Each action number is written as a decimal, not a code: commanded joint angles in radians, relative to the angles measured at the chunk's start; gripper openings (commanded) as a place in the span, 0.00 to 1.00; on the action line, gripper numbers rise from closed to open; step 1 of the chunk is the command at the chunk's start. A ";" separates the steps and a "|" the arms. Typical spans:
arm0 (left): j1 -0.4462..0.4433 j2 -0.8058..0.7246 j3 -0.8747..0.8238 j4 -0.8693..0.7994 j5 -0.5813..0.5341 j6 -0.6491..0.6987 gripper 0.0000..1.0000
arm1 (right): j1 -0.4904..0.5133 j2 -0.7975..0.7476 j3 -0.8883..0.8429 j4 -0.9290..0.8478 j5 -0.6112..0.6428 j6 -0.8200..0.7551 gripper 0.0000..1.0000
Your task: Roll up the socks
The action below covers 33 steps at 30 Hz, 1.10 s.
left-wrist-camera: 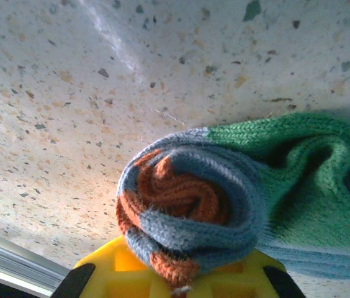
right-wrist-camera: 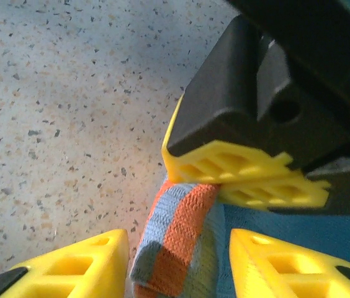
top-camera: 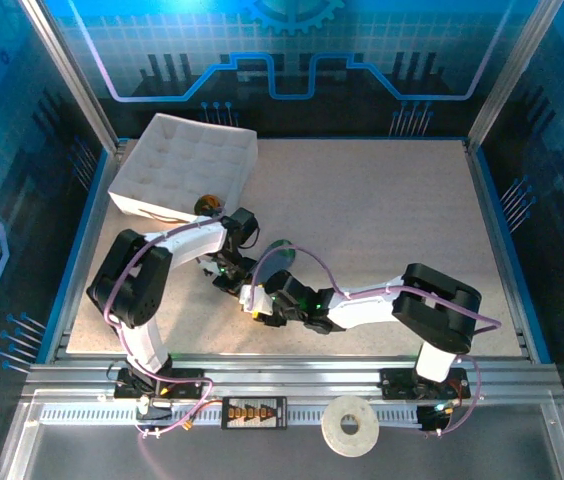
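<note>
1. Locate the table [top-camera: 382, 220]. A white tray [top-camera: 187, 160] sits at its far left corner. Both arms reach in and meet near the middle of the near half, well apart from the tray

2. Check the left gripper [right-wrist-camera: 249, 180]. Its yellow fingers are pressed together, and they appear to pinch the blue-grey sock [left-wrist-camera: 181, 205] at the edge of its roll. Treat this as the holding arm

3. Check the right gripper [right-wrist-camera: 178, 261]. Its jaws stand apart, one on each side of the sock, with a gap visible at both sides. It grips nothing

4. Note the sock's position: on the table surface, directly between the two grippers. In the left wrist view you see a tight spiral, end-on. The orange cuff [left-wrist-camera: 175, 192] is wound at the centre, and the green toe [left-wrist-camera: 299, 161] trails loose to the right

5. Note the governing relation. In the right wrist view the striped band runs lengthwise through the open jaws, straight ahead toward the left gripper's fingertips. The right gripper is already astride it, so closing would likely pinch the band across its width
</note>
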 commanded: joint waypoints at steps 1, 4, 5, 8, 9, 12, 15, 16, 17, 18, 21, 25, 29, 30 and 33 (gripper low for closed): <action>-0.004 0.064 -0.030 -0.052 -0.030 0.002 0.00 | 0.016 0.037 0.030 -0.026 0.052 0.012 0.43; -0.003 0.060 -0.027 -0.052 -0.031 0.003 0.00 | 0.016 0.064 0.046 -0.038 0.069 0.022 0.36; -0.003 0.059 -0.025 -0.053 -0.030 0.005 0.00 | 0.015 0.074 0.053 -0.073 0.076 0.027 0.34; -0.003 0.046 -0.031 -0.049 -0.027 0.008 0.00 | 0.005 0.107 0.075 -0.117 0.098 0.054 0.27; -0.002 0.041 -0.034 -0.045 -0.026 0.009 0.00 | 0.001 0.113 0.079 -0.127 0.095 0.062 0.23; -0.001 0.022 -0.045 -0.027 -0.015 0.012 0.00 | -0.013 0.129 0.083 -0.167 0.064 0.097 0.07; 0.002 -0.027 -0.063 0.009 -0.016 0.005 0.05 | -0.046 0.134 0.080 -0.205 -0.024 0.152 0.00; 0.003 -0.054 -0.068 0.020 -0.020 0.003 0.13 | -0.062 0.130 0.069 -0.207 -0.070 0.173 0.00; 0.004 -0.081 -0.074 0.034 -0.026 0.001 0.22 | -0.080 0.126 0.058 -0.206 -0.112 0.194 0.00; 0.007 -0.107 -0.077 0.041 -0.034 0.002 0.31 | -0.095 0.124 0.052 -0.208 -0.154 0.213 0.00; 0.016 -0.170 -0.096 0.070 -0.035 0.006 0.58 | -0.144 0.126 0.026 -0.198 -0.284 0.262 0.00; 0.038 -0.238 -0.121 0.099 -0.045 0.007 0.78 | -0.201 0.144 0.009 -0.189 -0.403 0.317 0.00; 0.055 -0.300 -0.178 0.172 -0.060 0.013 0.81 | -0.273 0.173 0.004 -0.174 -0.526 0.389 0.00; 0.056 -0.311 -0.191 0.196 -0.061 0.017 0.81 | -0.288 0.183 0.007 -0.175 -0.548 0.405 0.00; 0.057 -0.334 -0.229 0.273 -0.054 0.037 0.78 | -0.328 0.216 0.029 -0.190 -0.611 0.445 0.00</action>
